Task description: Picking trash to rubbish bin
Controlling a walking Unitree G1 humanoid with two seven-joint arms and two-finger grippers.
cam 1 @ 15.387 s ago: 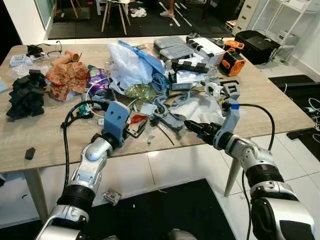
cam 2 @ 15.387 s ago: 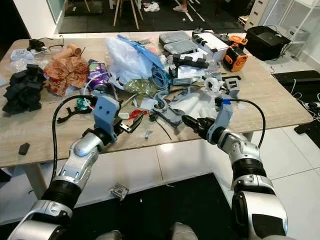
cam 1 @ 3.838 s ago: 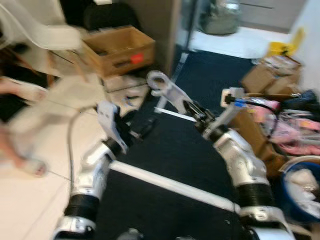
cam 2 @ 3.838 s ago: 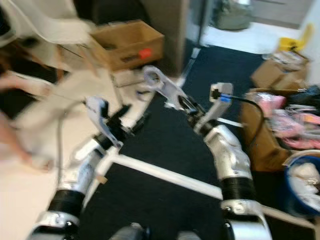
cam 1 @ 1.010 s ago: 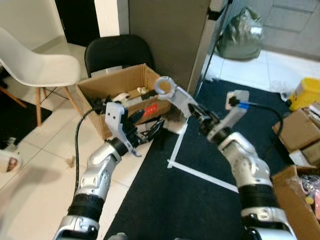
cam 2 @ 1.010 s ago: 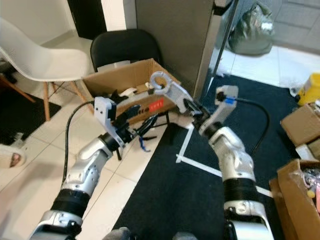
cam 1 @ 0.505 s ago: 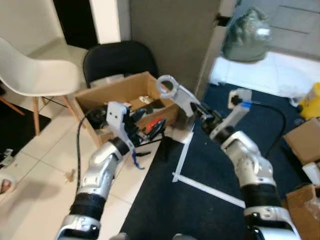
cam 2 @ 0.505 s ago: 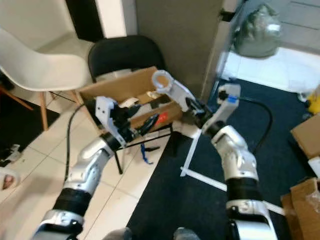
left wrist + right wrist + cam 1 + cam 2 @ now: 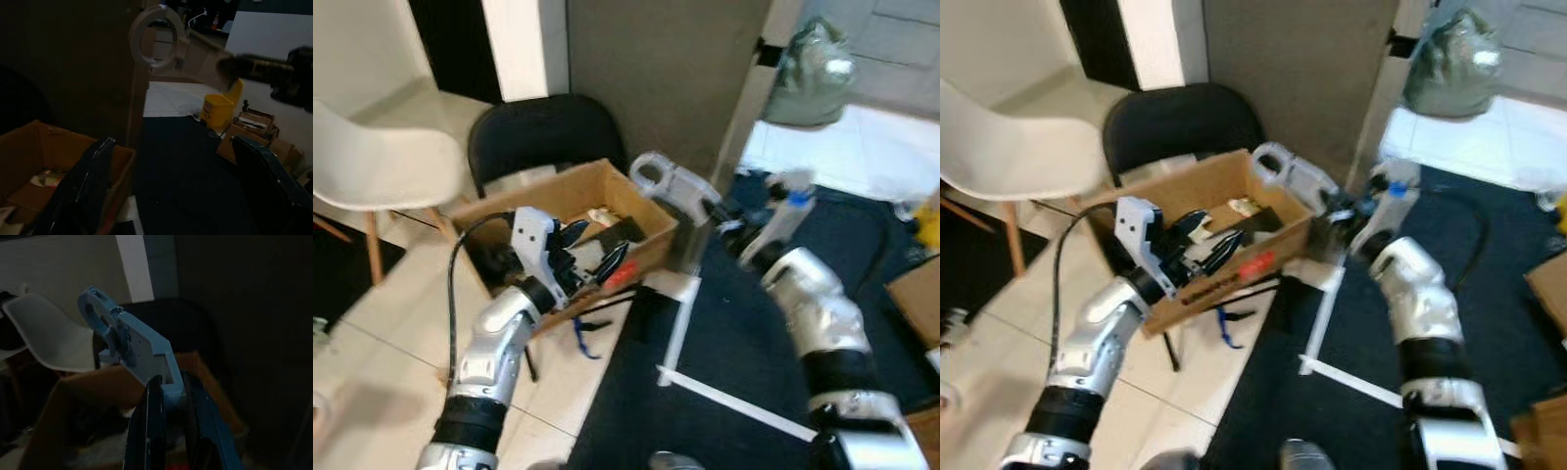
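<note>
An open cardboard box (image 9: pixel 563 188) with scraps inside stands on the seat of a black chair. My right gripper (image 9: pixel 729 223) is shut on a pale grey-blue plastic part (image 9: pixel 674 186) with a ring at its far end. The part hangs over the box's far right corner. In the right wrist view the part (image 9: pixel 132 342) sticks out from between the fingers (image 9: pixel 150 421), with the box (image 9: pixel 83 382) below. My left gripper (image 9: pixel 595 253) is open over the box's front wall, with nothing between its fingers (image 9: pixel 83 191).
The black chair's back stands behind the box and a white chair (image 9: pixel 372 166) to its left. A grey pillar (image 9: pixel 656 69) rises behind. A dark carpet with white tape lines (image 9: pixel 734 406) covers the right. A tied bag (image 9: pixel 808 78) sits far right.
The camera has come closer to the box. The right gripper's part now reaches over the box's far corner, and the left gripper has moved above its front wall.
</note>
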